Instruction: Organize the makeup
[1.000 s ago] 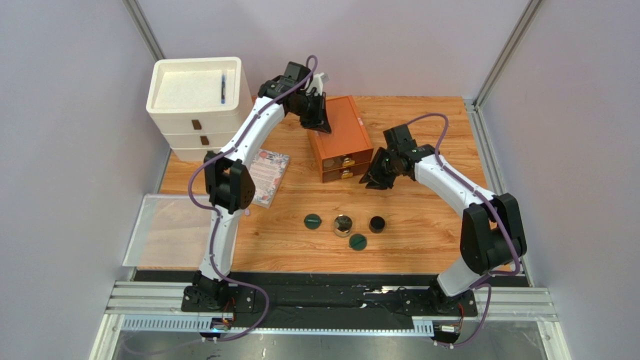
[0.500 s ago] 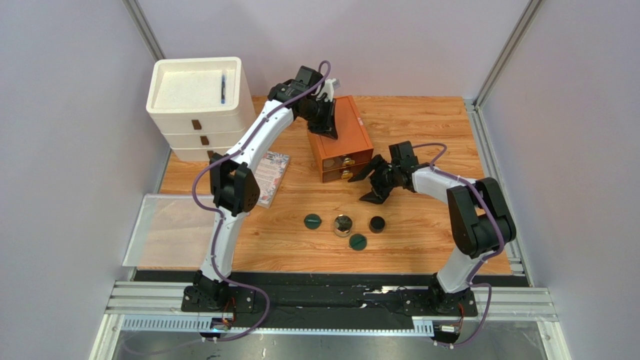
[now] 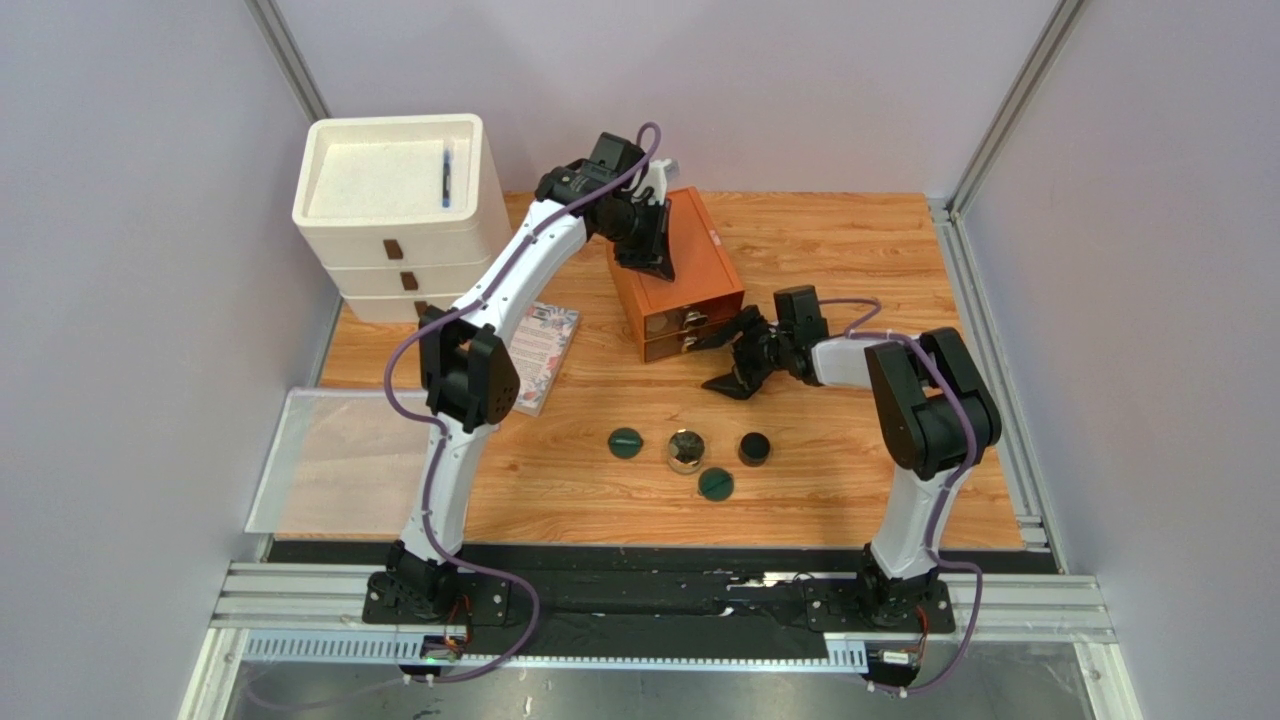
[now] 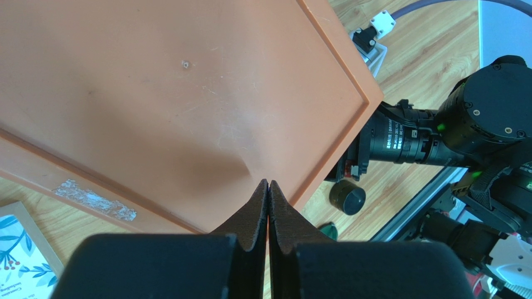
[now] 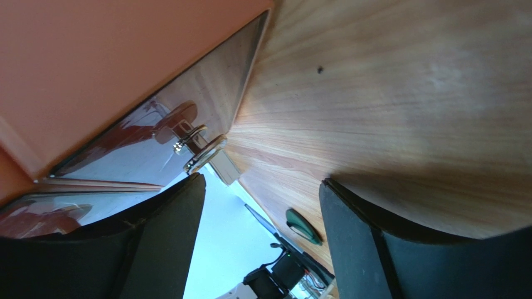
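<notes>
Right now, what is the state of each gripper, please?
Left gripper: closed, holding nothing, tips at the top of the orange box.
Right gripper: open, empty, facing the drawer handle.

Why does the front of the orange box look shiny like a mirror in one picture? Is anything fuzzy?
Right wrist view: the drawer box has a glossy front that mirrors the wooden table and its own handle; the open right gripper has soft-edged fingers. Left wrist view: the shut left gripper throws a dim shadow on the box's matte top. Top view: even light, sharp.
</notes>
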`<state>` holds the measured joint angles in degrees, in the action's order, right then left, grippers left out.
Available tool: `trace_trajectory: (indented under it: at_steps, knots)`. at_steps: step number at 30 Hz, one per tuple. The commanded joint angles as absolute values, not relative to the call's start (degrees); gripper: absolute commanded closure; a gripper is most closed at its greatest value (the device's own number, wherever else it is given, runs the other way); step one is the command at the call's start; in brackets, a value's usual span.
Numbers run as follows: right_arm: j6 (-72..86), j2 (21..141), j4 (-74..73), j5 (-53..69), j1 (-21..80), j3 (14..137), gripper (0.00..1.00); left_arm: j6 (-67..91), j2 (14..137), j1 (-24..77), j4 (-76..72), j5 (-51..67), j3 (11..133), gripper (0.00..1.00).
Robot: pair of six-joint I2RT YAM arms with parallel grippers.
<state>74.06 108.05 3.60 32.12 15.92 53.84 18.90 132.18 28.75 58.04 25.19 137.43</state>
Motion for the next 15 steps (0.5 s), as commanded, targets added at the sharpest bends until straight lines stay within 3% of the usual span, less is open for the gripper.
trace_trajectory:
  at_steps: [1,15]
  knots:
    - [79.17,109.16,13.68,33.05,16.08,54.06,0.26,17.40,131.22,29.00,58.10,25.75,139.48,1.00]
    - [91.14,109.15,32.23,30.68,15.73,44.74,0.26,17.84,131.22,29.00,58.10,25.84,139.31,1.00]
